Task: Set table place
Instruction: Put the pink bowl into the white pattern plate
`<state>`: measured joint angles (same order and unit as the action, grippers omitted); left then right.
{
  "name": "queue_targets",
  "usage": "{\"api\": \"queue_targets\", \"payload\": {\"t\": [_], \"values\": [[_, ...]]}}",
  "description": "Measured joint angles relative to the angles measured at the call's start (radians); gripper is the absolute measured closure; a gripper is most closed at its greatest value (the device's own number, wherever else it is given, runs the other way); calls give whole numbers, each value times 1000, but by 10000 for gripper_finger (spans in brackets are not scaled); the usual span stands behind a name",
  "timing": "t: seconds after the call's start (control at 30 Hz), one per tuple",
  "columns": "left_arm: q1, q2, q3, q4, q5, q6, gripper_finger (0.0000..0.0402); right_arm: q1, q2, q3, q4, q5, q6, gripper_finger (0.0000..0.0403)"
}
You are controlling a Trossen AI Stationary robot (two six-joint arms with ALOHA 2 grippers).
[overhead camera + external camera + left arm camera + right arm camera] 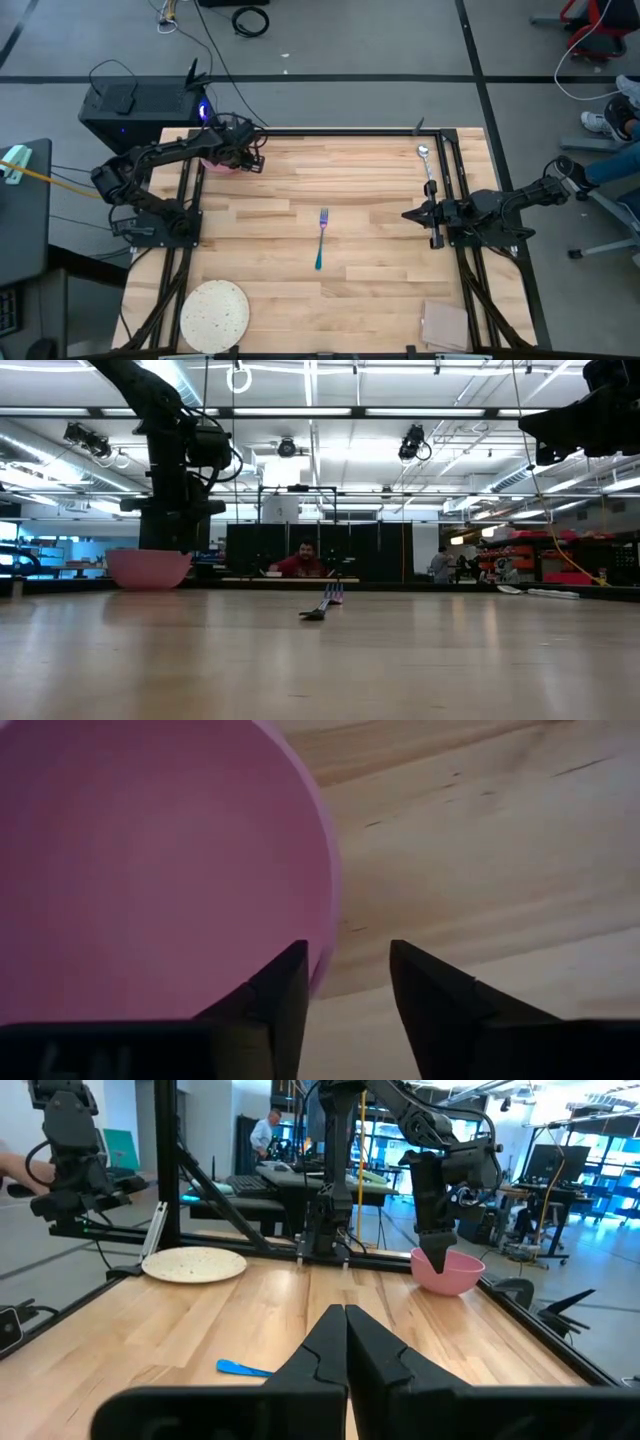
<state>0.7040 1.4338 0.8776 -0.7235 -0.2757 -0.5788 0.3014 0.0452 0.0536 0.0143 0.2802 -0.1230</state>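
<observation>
The small pink bowl (214,163) stands on its base at the table's far left corner. My left gripper (348,970) is open and points down at the bowl's right rim, one finger over the inside and one outside. The teal-handled fork (321,238) lies flat mid-table. The silver spoon (427,166) lies at the far right. The speckled plate (214,315) lies at the near left. My right gripper (406,215) is shut and empty above the table's right side. My left gripper comes at the bowl from above, pointing down, with the rim's right side (326,955) in the gap between its fingers, close to the inner finger (285,985). I cannot tell whether either finger touches the rim. The bowl sits upright on the table.
A tan square pad (445,325) lies at the near right corner. Black rails (458,180) run along the table's left and right sides. Bare wood lies around the fork, between it and the plate. People show in the room beyond the table.
</observation>
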Motion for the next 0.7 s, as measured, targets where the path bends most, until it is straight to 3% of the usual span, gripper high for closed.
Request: {"api": "queue_targets", "payload": {"t": [0.3, 0.53, 0.7], "values": [[0, 4, 0, 1, 0, 15, 254, 0, 0, 0, 0, 0, 0, 399], [-6, 75, -2, 2, 0, 15, 269, 0, 0, 0, 0, 0, 0, 399], [-6, 98, -2, 1, 0, 44, 307, 0, 0, 0, 0, 0, 0, 399]]}}
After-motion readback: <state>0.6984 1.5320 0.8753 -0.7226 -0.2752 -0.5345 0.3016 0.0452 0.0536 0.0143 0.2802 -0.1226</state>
